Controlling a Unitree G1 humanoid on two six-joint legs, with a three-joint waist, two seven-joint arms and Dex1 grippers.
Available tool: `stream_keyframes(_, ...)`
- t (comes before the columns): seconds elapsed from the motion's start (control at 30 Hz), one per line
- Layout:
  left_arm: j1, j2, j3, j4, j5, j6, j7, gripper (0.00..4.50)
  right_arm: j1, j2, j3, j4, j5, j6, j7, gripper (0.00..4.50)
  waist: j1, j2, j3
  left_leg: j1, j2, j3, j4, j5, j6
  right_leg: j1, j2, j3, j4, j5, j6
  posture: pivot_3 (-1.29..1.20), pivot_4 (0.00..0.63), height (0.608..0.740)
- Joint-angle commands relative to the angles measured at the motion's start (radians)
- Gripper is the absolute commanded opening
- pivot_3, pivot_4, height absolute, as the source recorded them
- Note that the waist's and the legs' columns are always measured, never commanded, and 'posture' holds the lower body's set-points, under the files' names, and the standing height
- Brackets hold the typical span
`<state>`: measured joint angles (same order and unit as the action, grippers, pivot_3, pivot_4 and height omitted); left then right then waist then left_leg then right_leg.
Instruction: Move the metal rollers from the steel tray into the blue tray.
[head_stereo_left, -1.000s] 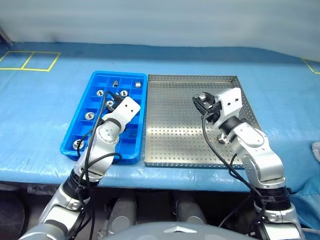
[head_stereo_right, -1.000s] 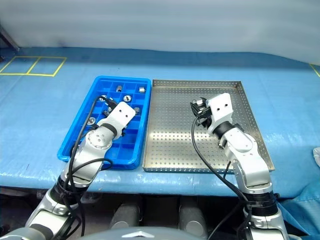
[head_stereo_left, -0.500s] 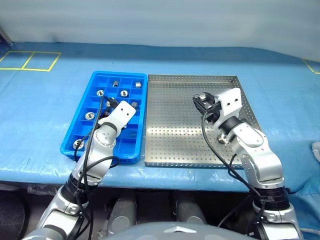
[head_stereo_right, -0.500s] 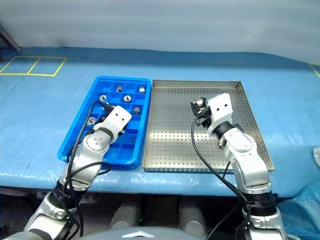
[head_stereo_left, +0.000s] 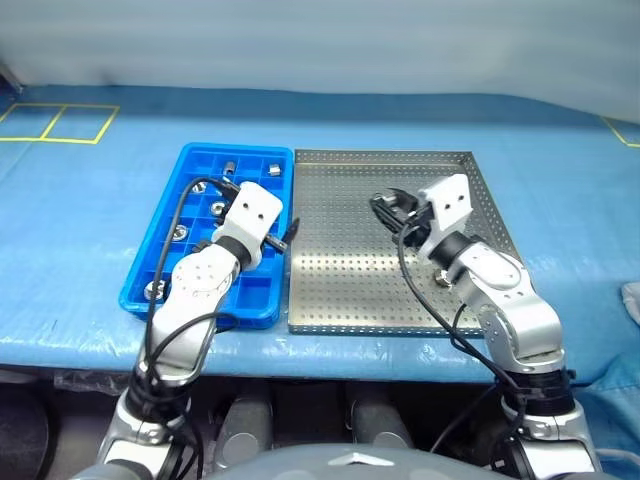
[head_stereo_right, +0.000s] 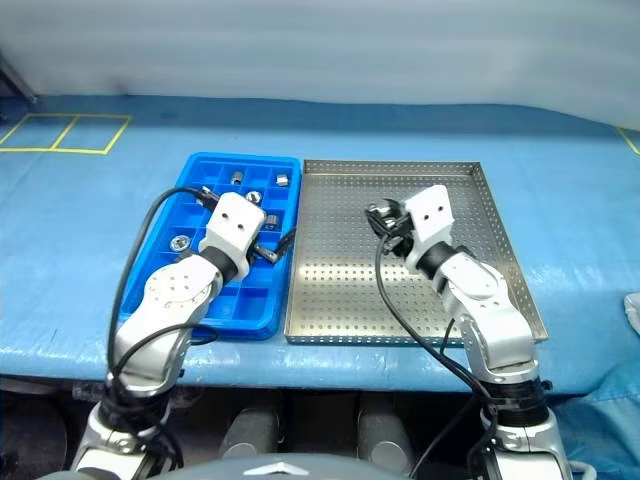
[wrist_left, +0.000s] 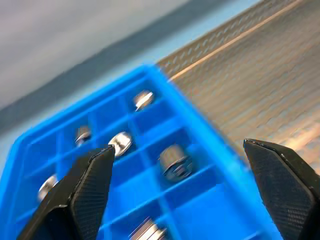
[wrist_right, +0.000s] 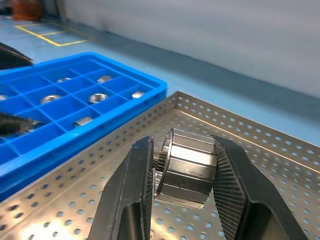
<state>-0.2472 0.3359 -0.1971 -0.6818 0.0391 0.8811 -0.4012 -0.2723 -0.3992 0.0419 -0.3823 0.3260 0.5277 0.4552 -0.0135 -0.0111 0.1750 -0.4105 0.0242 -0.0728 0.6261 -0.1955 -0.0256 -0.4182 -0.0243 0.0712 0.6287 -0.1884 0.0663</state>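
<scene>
steel tray (head_stereo_left: 350, 290) and blue tray (head_stereo_left: 160, 270) on blue tarp (head_stereo_left: 80, 200).

**Two arms over two trays**

We are looking at the blue tray (head_stereo_left: 160, 262) lying just beside the steel tray (head_stereo_left: 350, 290), at its nine o'clock. Our left gripper (head_stereo_left: 283, 236) is hovering over the blue tray's three o'clock edge. Our right gripper (head_stereo_left: 385, 207) is hanging above the steel tray. Several metal rollers (head_stereo_left: 179, 232) are sitting in blue compartments.

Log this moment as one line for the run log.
left tool: open above bright blue compartment tray | right tool: shut on shiny silver metal roller over perforated steel tray
</scene>
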Motion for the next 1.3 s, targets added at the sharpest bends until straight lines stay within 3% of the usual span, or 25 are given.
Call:
stream_keyframes(0.03,0.072,0.101,0.056,-0.146,-0.029,-0.002,-0.062,4.48,-0.059,-0.022,0.076,-0.006,0.01,0.005,0.096,1.29,0.003,0.0,0.0,0.0,0.001,0.0,0.0,0.0,0.0,0.0,0.001,0.0,0.001,0.0,-0.001,0.22,0.15,0.74)
stream_keyframes(0.2,0.23,0.225,0.151,-0.267,-0.039,0.018,-0.094,4.48,-0.136,-0.001,0.164,0.085,-0.023,-0.022,0.164,1.29,0.021,0.0,0.0,0.0,0.001,-0.002,0.001,0.0,0.0,0.001,0.0,-0.002,0.001,-0.001,-0.001,0.28,0.15,0.74)
stream_keyframes(0.33,0.345,0.249,0.22,-0.319,-0.041,0.032,-0.09,4.48,-0.191,0.035,0.238,0.171,-0.051,-0.054,0.228,1.29,0.053,-0.001,0.0,0.0,0.0,-0.002,0.001,0.0,0.0,0.001,0.0,-0.003,0.0,-0.001,-0.001,0.35,0.15,0.74)
stream_keyframes(0.47,0.397,0.237,0.212,-0.33,-0.052,0.029,-0.07,4.48,-0.221,0.07,0.277,0.24,-0.066,-0.07,0.269,1.29,0.088,-0.001,0.0,-0.001,0.0,-0.003,0.0,0.0,0.0,0.0,0.0,-0.004,0.0,-0.001,-0.002,0.39,0.15,0.74)
stream_keyframes(0.67,0.428,0.23,0.174,-0.319,-0.04,0.033,-0.029,4.48,-0.248,0.116,0.28,0.343,-0.087,-0.086,0.284,1.29,0.129,-0.001,0.0,-0.001,0.0,-0.003,0.0,0.0,-0.001,-0.001,0.0,-0.004,0.0,-0.001,-0.002,0.41,0.15,0.74)
stream_keyframes(1.07,0.396,0.234,0.145,-0.28,-0.051,0.033,-0.008,4.48,-0.245,0.16,0.24,0.427,-0.101,-0.084,0.248,1.29,0.16,-0.001,0.0,-0.004,0.001,-0.001,-0.004,0.0,-0.001,-0.007,0.0,-0.004,0.0,-0.002,-0.004,0.4,0.15,0.74)
stream_keyframes(1.27,0.373,0.232,0.128,-0.259,-0.057,0.029,-0.011,4.5,-0.225,0.171,0.206,0.384,-0.094,-0.1,0.219,3.24,0.163,-0.001,0.0,-0.004,0.001,-0.001,-0.004,0.0,-0.001,-0.007,0.0,-0.004,0.0,-0.002,-0.004,0.38,0.15,0.74)
stream_keyframes(1.3,0.366,0.229,0.122,-0.252,-0.058,0.027,-0.01,4.5,-0.222,0.173,0.191,0.371,-0.088,-0.099,0.208,3.24,0.163,-0.001,0.0,-0.004,0.001,-0.001,-0.004,0.0,-0.001,-0.007,0.0,-0.004,0.0,-0.002,-0.004,0.38,0.15,0.74)
